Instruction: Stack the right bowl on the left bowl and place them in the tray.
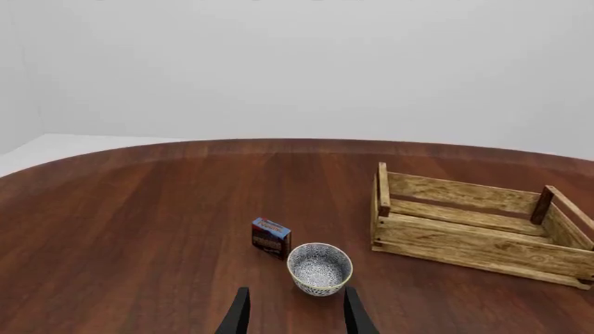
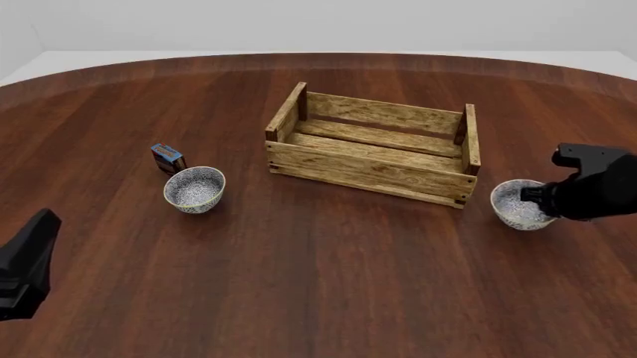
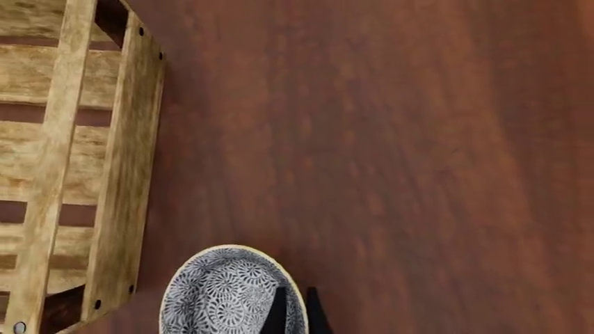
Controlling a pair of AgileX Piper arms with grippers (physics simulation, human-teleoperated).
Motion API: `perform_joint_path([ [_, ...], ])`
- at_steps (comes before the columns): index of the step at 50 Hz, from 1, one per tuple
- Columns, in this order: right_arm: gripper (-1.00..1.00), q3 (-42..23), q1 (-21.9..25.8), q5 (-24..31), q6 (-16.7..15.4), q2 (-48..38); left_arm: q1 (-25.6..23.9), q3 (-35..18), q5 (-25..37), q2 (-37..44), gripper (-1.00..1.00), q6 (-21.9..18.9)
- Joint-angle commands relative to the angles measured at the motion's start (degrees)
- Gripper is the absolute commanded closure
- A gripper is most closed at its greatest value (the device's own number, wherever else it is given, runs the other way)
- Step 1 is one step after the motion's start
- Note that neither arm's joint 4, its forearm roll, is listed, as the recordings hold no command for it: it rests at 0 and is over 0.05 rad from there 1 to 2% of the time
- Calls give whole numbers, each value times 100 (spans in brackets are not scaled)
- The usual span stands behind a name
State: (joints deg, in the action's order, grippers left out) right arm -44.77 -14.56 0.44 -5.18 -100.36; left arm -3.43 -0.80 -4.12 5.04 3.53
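Front view first: we see the right bowl (image 2: 520, 204) on the worktop (image 2: 329, 276) just off the right end of the tray (image 2: 371, 143), and our right hand (image 2: 542, 195) is down at its rim on the side away from the tray. From the right wrist view, the two fingers (image 3: 277, 310) stand close together with the cream rim of the right bowl (image 3: 227, 296) between them, so we judge this hand closed on the bowl's wall (one finger inside, one outside). The left bowl (image 2: 194, 189) sits well apart on the other side of the tray, just beside a small blue box (image 2: 167, 157), and nothing is stacked yet. Our left hand (image 1: 295, 314) hangs back near the worktop's close edge with its fingers spread wide and nothing between them, pointed toward the left bowl (image 1: 319, 268). To do this step well, we would check that the pinch sits deep enough on the wall before lifting, raise the bowl straight up so it does not scrape the tray's corner post, and keep it level. A thin rim grip lets a bowl swing (ceramic is slick), so the carry across the tray should be slow and high enough to pass over its slats.
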Motion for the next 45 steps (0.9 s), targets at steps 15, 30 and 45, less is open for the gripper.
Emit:
perform_joint_path([
  [15, 100, 70, 44, 687, 150, 1565, -33, 0, 192, -251, -100, -24],
  [30, 100, -73, 119, 1205, 162, 2419, -5, -74, 288, -271, -100, -16],
  [45, 100, -248, 277, 1737, 174, 3234, 39, -103, 170, -47, -100, -133],
])
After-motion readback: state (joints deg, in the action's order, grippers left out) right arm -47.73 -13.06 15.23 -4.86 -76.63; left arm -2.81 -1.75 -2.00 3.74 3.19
